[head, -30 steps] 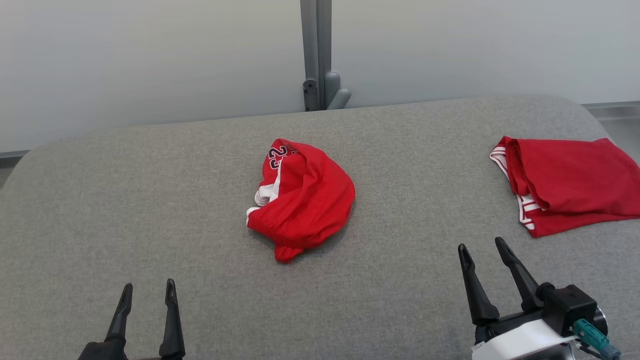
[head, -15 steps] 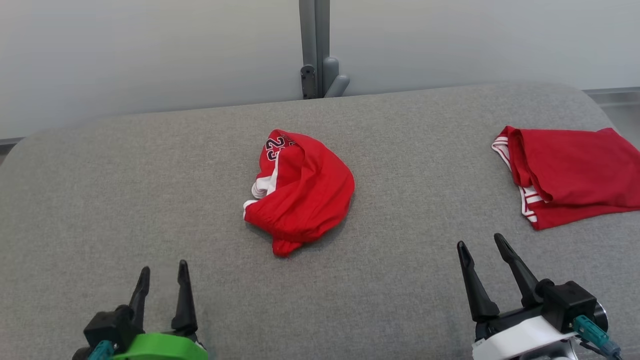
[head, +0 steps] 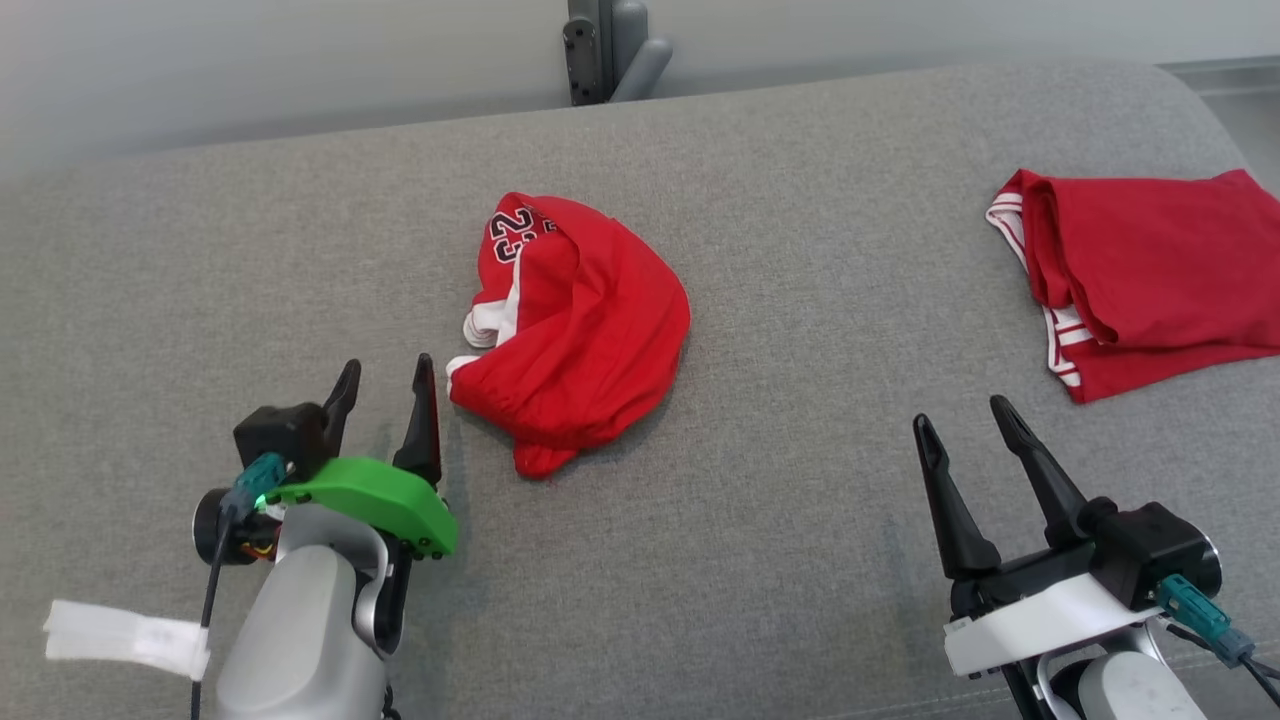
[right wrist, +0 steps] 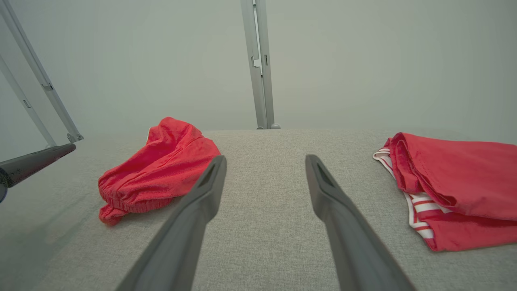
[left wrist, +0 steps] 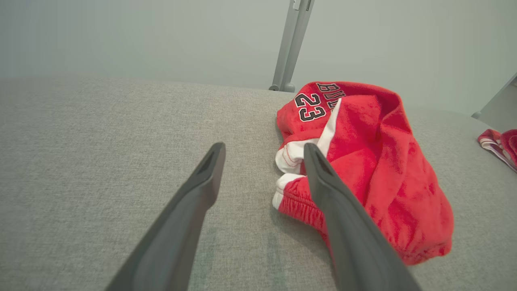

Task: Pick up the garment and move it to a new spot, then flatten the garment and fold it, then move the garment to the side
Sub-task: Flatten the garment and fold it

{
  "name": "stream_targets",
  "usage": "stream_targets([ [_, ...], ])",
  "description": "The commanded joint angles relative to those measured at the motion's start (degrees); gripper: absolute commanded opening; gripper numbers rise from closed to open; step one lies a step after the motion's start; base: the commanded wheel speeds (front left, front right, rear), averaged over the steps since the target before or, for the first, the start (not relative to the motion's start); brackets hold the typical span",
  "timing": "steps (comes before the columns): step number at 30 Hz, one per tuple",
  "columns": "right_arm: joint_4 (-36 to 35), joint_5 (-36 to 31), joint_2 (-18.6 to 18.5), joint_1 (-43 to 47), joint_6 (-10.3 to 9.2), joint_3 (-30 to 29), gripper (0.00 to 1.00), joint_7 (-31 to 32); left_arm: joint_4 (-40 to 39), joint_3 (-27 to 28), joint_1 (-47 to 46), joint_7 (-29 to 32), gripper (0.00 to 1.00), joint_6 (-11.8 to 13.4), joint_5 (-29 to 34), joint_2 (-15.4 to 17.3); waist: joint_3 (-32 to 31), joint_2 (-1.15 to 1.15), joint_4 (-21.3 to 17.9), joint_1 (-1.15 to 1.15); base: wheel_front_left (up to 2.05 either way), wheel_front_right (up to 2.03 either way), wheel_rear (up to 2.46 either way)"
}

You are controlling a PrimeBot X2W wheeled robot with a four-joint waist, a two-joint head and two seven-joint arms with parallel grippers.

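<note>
I read the left pincer [head: 385, 372] spread wide and empty, one finger just beside the crumpled garment [head: 580, 320]. The right pincer [head: 960, 418] is likewise released and empty.

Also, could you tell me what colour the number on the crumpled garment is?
The number on the garment is black, pale-edged; clearest in the left wrist view.

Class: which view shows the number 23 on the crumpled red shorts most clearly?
The left wrist view: the number 23 is close and legible. The head view shows it small and tilted; the right wrist view shows the shorts with the number hidden.
</note>
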Motion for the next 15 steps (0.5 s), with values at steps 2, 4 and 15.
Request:
stream_targets([
  [2, -0.4, -0.4, -0.2, -1.4, -0.08, -0.1, 1.0, -0.1, 3.9, -1.2, -3.9, 1.2, 1.0, -0.4, -0.9, 0.2, 3.7, 0.0, -1.4, 0.0, 0.0, 0.0, 0.0],
  [4, -0.5, -0.4, -0.2, -2.1, -0.09, -0.1, 1.0, -0.1, 6.8, -2.6, -6.8, 2.6, 1.0, -0.6, -1.6, 0.2, 4.8, 0.0, -1.6, 0.0, 0.0, 0.0, 0.0],
  [15, -0.9, -0.8, 0.2, -4.2, -0.09, -0.3, 1.0, -0.1, 17.5, -9.6, -13.5, 11.6, 0.46, -1.5, -5.2, 0.1, 7.9, 0.0, -2.0, 0.0, 0.0, 0.0, 0.0],
])
